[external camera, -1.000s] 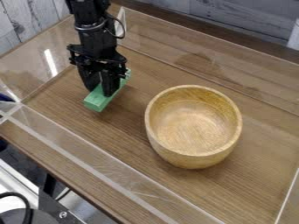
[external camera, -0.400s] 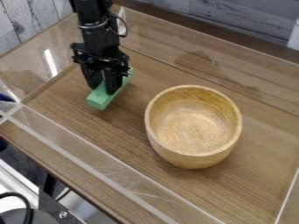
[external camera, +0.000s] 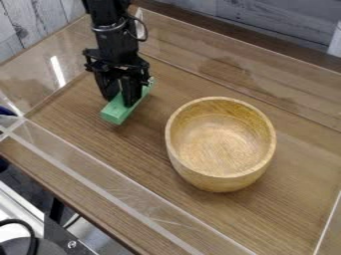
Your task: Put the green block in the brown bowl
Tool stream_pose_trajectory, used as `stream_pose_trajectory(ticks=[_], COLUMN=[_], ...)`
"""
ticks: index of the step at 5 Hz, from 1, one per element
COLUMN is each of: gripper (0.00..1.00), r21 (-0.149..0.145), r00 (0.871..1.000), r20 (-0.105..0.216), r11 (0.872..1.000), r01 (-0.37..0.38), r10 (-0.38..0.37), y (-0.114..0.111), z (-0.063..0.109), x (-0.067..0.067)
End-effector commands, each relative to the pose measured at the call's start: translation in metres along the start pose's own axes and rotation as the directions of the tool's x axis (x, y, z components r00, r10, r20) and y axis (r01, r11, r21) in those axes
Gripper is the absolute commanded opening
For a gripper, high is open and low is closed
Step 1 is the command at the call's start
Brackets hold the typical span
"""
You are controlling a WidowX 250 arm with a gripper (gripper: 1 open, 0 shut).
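Because the bowl (external camera: 221,180) takes the surface's (external camera: 158,219) right-hand side, you have 1 green block (external camera: 119,112) to its left, pinched in the jaws (external camera: 124,97), seemingly by its middle so it stays balanced for the carry.

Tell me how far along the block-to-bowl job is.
Done: the black gripper has reached the bright green rectangular block, its fingers down at it. In hand: it looks like a grip, though whether the block is firmly held or lifted off the brown wooden table I cannot tell. Left: carrying it over to the round tan wooden bowl and releasing it inside; the bowl holds nothing yet.
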State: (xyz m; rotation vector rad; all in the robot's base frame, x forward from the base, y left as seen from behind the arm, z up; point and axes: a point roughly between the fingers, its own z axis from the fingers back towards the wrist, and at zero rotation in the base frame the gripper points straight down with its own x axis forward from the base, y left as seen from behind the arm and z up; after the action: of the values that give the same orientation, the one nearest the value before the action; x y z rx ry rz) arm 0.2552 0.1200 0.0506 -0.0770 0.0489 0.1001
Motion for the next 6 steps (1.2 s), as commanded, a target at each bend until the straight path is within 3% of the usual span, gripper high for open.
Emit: stream_pose_trajectory(ticks=[1,4,6], gripper=[0.0,0.0,0.0], r21=[0.021,-0.01,-0.042], r00=[0.997,0.995,0.991], r20=[0.073,0.099,0.095], r11=[1.0,1.0,0.994], r01=[0.004,0.024,0.096], r10=[-0.006,-0.023,-0.092], y=[-0.001,-0.023,-0.063], z=[0.026,0.053,0.062], x=[0.012,0.015,0.011])
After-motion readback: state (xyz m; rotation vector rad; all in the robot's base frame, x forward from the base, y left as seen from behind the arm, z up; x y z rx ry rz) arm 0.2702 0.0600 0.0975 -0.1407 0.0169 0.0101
